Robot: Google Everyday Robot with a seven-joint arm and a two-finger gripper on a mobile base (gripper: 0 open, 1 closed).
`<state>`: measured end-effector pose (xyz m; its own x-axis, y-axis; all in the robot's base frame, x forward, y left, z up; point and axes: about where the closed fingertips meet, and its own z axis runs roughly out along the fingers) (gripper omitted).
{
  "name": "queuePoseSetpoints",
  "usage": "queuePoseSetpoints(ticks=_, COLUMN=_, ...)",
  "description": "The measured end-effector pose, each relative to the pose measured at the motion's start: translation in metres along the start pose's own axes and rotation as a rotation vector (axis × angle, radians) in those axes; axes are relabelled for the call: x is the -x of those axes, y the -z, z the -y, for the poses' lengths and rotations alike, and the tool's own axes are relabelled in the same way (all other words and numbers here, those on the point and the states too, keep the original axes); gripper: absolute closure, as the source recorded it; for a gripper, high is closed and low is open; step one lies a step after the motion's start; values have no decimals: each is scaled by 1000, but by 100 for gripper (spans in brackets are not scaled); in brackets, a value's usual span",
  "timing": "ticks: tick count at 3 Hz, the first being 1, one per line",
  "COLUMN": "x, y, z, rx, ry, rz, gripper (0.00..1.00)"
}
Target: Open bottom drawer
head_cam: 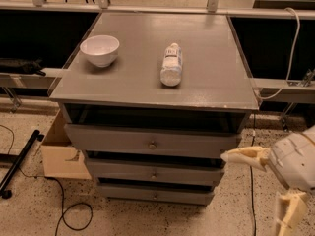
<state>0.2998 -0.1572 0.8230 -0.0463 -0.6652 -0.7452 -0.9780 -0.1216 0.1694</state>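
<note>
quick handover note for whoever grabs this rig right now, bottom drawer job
Gripper: low, to the right of the grey cabinet, jaws open, holding nothing, touching no drawer.
Bottom drawer: lowest of three, looks shut; its knob is untouched.
Done: nothing on the drawer yet.
Left: bring the gripper to that knob, grip it, pull the drawer out.
</note>
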Motion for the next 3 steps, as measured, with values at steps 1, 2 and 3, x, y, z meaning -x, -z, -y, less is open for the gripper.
queuePoseSetpoints(ticks=1, x=-33, y=-9, z=-12, rx=-87, ry=-29, rz=155, gripper=0)
queuePoseSetpoints(ticks=2, x=-81, y=-24, z=-42, rx=-190, ry=-89, rz=297, gripper=0)
queuePoseSetpoints(ticks=3, x=-77, y=-32, z=-35, rx=-187, ry=-93, rz=290, gripper=0)
